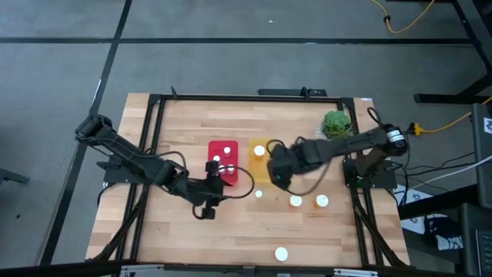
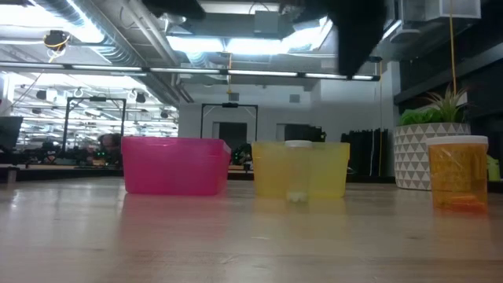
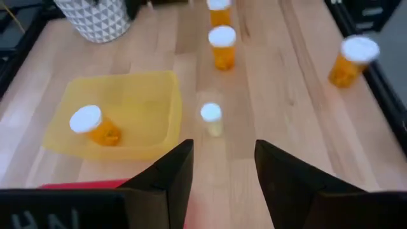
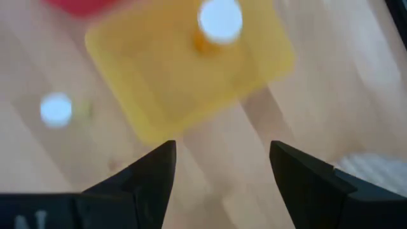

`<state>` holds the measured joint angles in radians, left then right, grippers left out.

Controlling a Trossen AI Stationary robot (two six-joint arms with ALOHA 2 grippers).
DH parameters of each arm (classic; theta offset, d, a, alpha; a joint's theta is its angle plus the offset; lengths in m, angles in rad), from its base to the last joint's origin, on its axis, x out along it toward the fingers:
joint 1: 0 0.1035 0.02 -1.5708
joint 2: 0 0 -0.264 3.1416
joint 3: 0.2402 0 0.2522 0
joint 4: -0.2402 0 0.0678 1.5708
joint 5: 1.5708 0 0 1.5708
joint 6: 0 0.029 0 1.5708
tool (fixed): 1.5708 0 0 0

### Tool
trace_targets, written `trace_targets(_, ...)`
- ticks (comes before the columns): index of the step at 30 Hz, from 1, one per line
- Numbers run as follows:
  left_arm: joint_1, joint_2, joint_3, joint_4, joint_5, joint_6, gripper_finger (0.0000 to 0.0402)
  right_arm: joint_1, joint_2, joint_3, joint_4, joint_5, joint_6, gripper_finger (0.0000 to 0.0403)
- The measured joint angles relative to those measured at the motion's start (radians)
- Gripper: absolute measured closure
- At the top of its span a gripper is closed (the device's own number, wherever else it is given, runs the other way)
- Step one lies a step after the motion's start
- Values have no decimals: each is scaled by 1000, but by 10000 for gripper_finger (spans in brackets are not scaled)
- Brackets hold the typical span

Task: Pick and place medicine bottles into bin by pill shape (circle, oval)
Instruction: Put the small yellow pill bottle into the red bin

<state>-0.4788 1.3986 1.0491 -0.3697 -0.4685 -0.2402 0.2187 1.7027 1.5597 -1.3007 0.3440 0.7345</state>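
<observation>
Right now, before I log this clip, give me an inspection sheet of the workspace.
Surface: wooden table, an orange bottle near the front edge.
Job's things: red bin holds white-capped bottles; yellow bin holds one orange bottle; four bottles loose on the table, including a small one.
Clutter: potted plant.
Grippers: left gripper open, empty; right gripper open, empty, above the yellow bin.
Cables: yellow cable on the floor beyond the table.
Surroundings: nothing seen of people.
</observation>
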Motion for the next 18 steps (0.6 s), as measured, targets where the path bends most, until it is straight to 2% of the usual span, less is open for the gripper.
trace_targets(6,106,147,-1,118,210,13,247,155,-53,0,-212,-4,222,149)
trace_targets(8,136,200,-1,190,240,57,247,205,-70,0,-279,-5,318,149)
trace_targets(12,184,283,-1,294,259,110,247,290,-118,-14,-264,-7,379,149)
trace_targets(18,235,358,-1,332,300,112,247,388,-168,-29,-270,-15,448,149)
